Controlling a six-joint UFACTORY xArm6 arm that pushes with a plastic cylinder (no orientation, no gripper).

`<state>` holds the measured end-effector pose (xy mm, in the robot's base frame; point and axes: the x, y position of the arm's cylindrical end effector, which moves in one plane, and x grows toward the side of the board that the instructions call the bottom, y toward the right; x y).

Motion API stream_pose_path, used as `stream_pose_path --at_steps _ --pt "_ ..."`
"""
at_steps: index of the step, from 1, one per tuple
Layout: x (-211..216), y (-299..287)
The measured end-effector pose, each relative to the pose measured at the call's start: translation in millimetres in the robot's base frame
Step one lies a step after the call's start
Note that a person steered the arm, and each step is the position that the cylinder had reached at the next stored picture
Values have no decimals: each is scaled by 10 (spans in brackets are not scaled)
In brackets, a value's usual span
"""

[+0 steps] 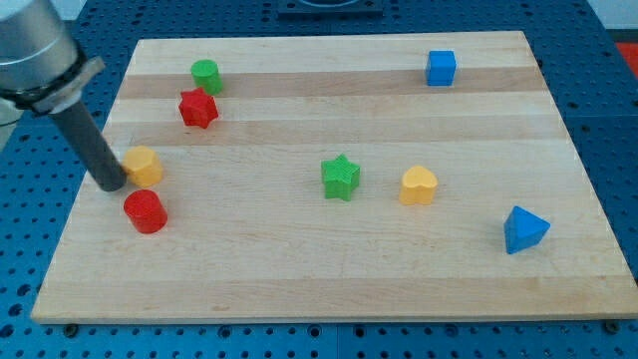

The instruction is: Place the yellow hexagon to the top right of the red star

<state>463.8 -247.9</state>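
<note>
board (329,279): wooden, lying on a blue perforated table (20,249).
tip (110,186): a plain rod with no jaws, so nothing to spread or pinch; its lower end sits at the view's left edge of the board, touching or just beside the left face of the yellow hexagon.
yellow hexagon (146,165): at the view's left, below and to the left of the red star, just above the red cylinder.
red star (198,109): upper left of the board, just below the green cylinder and touching or nearly touching it; i cannot tell which.
green cylinder (205,75): occupies the spot directly above the star, leaning slightly to its right.
red cylinder (146,211): just below the hexagon, near the tip.
others: green star (341,178) and yellow heart (419,185) mid-board, blue cube (441,68) at the top right, blue triangular block (524,230) at the lower right; all well apart from the work.
progress: judged early. the tip has met the hexagon, but the hexagon is on the wrong side of the star.
remaining: judged, the hexagon must travel right past the star, then up to its upper right.
risk: a direct diagonal push would likely strike the star; the green cylinder crowds the target.
</note>
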Motion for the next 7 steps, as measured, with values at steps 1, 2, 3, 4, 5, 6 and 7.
stream_pose_path --at_steps 1,2,3,4,5,6,7 --pt "-192 366" --pt "-376 609" --pt "-341 519" --pt "-440 400" --pt "-698 380" --pt "-701 711" --pt "-641 1191"
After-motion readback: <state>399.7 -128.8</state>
